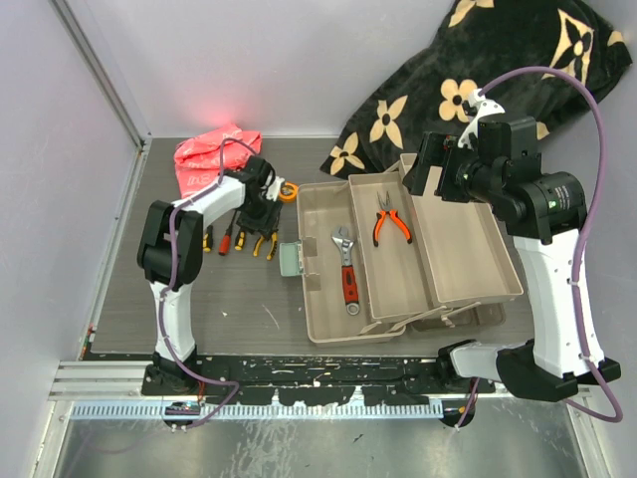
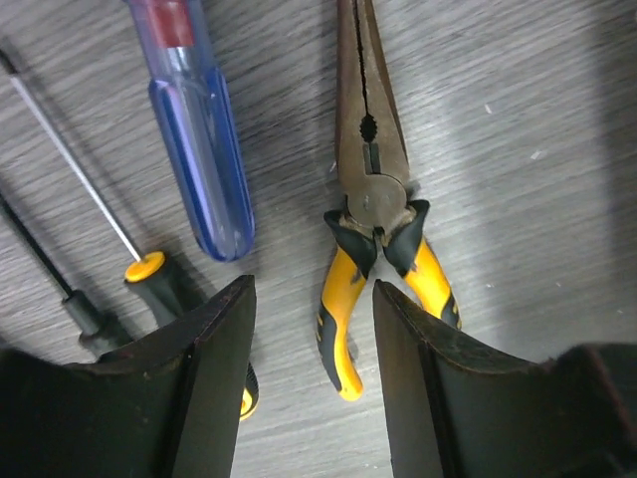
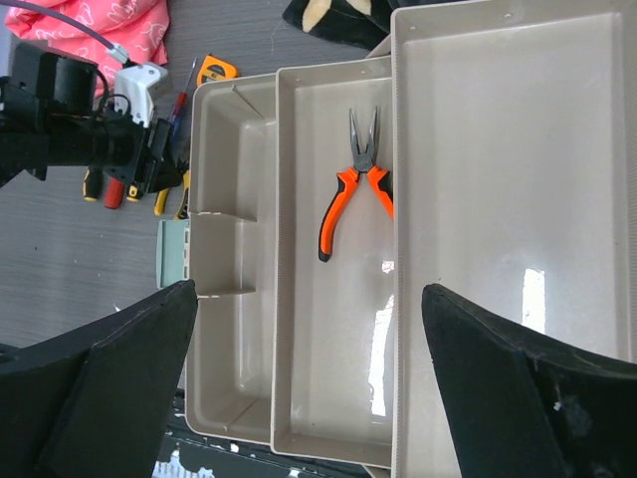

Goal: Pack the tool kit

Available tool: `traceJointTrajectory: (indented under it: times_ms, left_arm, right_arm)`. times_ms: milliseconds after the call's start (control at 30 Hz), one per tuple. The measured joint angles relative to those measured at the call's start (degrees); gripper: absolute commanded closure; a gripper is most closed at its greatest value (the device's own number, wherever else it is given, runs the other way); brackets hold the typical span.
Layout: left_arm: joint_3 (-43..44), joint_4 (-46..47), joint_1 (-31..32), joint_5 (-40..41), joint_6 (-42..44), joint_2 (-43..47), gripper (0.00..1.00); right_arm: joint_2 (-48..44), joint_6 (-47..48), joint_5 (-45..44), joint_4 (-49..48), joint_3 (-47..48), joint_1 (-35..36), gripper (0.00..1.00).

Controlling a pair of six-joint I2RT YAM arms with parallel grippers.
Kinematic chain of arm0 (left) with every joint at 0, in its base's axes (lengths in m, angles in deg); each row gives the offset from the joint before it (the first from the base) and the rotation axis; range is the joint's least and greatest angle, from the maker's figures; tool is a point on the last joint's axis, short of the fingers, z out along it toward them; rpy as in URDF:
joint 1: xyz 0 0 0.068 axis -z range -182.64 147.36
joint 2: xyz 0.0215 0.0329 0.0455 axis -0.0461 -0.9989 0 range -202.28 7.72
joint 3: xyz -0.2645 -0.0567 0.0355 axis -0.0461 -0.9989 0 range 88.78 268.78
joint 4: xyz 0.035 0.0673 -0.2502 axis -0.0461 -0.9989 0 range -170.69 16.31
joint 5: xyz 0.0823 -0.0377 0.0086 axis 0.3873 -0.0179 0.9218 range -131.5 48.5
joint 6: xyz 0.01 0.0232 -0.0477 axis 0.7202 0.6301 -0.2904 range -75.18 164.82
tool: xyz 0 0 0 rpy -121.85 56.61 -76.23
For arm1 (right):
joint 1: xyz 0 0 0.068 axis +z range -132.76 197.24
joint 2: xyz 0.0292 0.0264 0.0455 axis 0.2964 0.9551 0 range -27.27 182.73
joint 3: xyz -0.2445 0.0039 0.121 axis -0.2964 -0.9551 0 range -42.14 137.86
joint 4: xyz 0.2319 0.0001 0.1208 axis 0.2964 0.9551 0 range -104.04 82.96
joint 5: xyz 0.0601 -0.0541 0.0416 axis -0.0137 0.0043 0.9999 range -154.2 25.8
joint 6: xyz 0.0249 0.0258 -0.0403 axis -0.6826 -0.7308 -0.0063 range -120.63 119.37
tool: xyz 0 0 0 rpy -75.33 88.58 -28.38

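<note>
1. Left gripper (image 2: 314,289), jaws partly open, hangs low over the yellow-handled long-nose pliers (image 2: 373,199) lying on the table; apparently aligned for a pick.
2. Right gripper (image 3: 309,299), wide and empty, hovers above the open beige plastic toolbox (image 1: 328,334).
3. Orange-handled pliers (image 1: 390,221) and red-handled wrench (image 1: 348,269) lie in its trays.

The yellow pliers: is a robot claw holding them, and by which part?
Nothing is held. The left gripper is open above the yellow pliers, one handle lying between its fingers, ungripped. The right gripper is open and empty over the toolbox.
</note>
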State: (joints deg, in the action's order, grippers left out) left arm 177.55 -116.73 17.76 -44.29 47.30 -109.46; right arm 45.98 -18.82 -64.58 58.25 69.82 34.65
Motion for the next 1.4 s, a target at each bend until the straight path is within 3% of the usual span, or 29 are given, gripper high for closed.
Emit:
traceJointTrajectory:
  times_ms: [133,267,500,633,833,1100,1233,1400]
  left_arm:
    - [-0.42,0.87,0.52,0.44,0.0,-1.51,0.56]
    - [-0.68,1.6,1.27,1.27,0.11,-1.53,0.99]
    - [-0.76,1.2,1.53,1.07,-0.15,-1.09,1.0]
    - [-0.74,-4.81,0.42,0.96,0.07,1.07,1.0]
    - [3.23,-14.27,-2.4,0.96,1.77,11.13,1.0]
    - [12.92,-15.13,-1.77,-0.31,1.11,22.88,1.0]
    - [18.23,-15.19,4.02,-0.35,0.48,22.8,1.0]
    - [25.51,-15.93,17.88,-0.7,-0.59,18.97,1.0]
  right_arm:
    - [0.02,-0.02,-0.02,0.2,0.52,0.0,0.0]
    - [0.0,-0.02,-0.04,0.26,0.98,0.0,0.0]
    - [0.02,0.02,-0.48,0.59,1.16,0.0,0.0]
    - [-0.02,0.04,-1.2,1.55,1.38,0.0,0.0]
    - [-0.02,0.42,-1.75,2.32,1.4,0.0,0.0]
    - [0.63,1.18,-0.96,1.29,1.4,0.0,0.0]
    - [1.79,1.38,-0.11,-0.11,1.4,0.0,0.0]
    - [2.54,1.36,0.52,-1.2,1.38,0.0,0.0]
